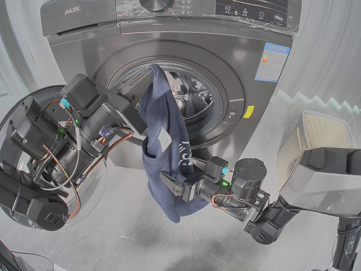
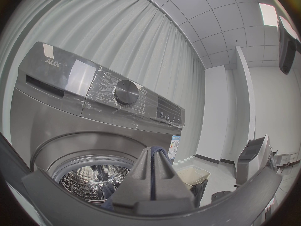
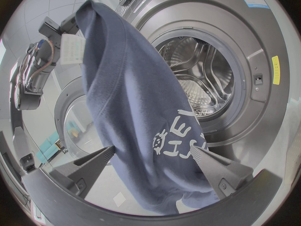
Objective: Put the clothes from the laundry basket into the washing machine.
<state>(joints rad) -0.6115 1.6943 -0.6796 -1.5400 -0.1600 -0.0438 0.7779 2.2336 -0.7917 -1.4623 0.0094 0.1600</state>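
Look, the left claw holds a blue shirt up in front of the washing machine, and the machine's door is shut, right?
Not shut: the door is swung open, as the right wrist view shows. The left claw does hold the navy shirt up in front of the washing machine.

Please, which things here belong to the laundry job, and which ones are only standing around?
Job: navy garment, hanging from the shut left tool; open right tool around its lower part; washing machine, door open; laundry basket.
Not in use: curtain; blue sticker on the machine.
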